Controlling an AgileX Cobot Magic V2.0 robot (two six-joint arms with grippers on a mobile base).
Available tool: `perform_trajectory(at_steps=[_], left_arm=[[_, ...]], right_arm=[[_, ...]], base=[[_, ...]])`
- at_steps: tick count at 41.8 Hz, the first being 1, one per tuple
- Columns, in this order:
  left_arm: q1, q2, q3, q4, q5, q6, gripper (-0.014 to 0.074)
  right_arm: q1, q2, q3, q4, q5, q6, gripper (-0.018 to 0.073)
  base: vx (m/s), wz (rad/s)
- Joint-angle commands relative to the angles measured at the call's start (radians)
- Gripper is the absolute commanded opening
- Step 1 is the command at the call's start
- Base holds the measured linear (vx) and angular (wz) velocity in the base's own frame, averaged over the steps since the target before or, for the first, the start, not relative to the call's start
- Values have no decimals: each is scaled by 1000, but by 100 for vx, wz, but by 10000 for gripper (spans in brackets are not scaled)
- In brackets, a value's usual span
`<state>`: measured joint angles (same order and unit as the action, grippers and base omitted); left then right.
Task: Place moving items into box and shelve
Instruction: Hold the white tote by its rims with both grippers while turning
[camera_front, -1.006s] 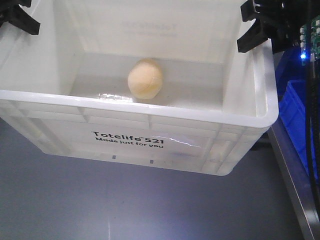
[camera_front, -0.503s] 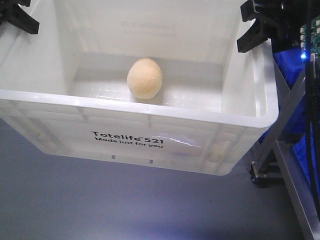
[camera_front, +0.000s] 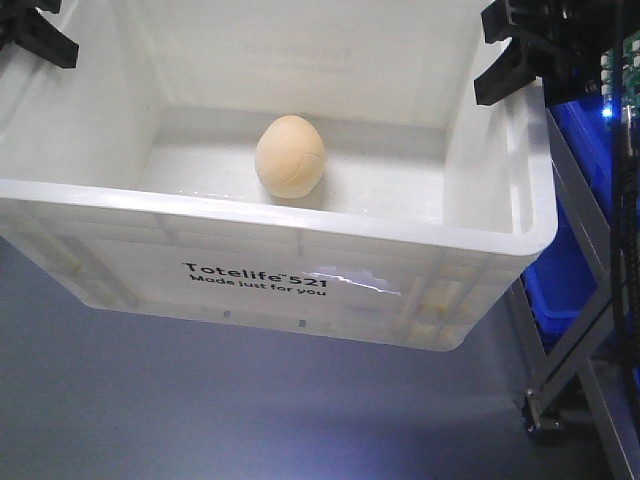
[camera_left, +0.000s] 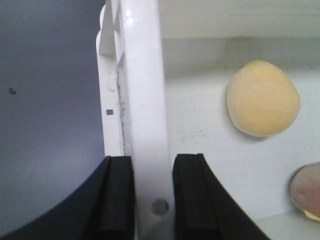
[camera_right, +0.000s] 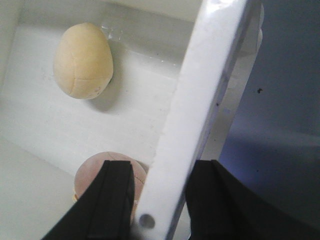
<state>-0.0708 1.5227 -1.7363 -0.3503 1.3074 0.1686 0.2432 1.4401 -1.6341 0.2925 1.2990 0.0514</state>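
Tote (camera_front: 300, 215) is smooth white plastic with a ribbed rim, and I'm holding it by its two side walls. The left gripper (camera_left: 150, 162) and right gripper (camera_right: 162, 167) each have their black jaws clamped flat on the rim. On the glossy bottom inside sits a seamed, egg-shaped peach toy (camera_front: 290, 157), with a pinkish-brown toy (camera_left: 307, 192) nearby.

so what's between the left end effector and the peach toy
Only bare box floor between the left end effector and the peach toy, shown in the left wrist view.
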Motion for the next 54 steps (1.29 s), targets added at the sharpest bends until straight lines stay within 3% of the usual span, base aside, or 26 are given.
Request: perform_trajectory(at_steps=[1,39,54], left_arm=[[-22,-53,-46,-193,-52,-1,0],[-22,-53,-46,-193,-52,-1,0],[-22,-53,-46,-193,-52,-1,0]], right_arm=[[17,-46,-44,205,-73,-41,0],[17,-46,-44,205,-73,-41,0],[17,-46,-44,206,-71,-41,0]], base=[[49,1],[44,13],[34,46]])
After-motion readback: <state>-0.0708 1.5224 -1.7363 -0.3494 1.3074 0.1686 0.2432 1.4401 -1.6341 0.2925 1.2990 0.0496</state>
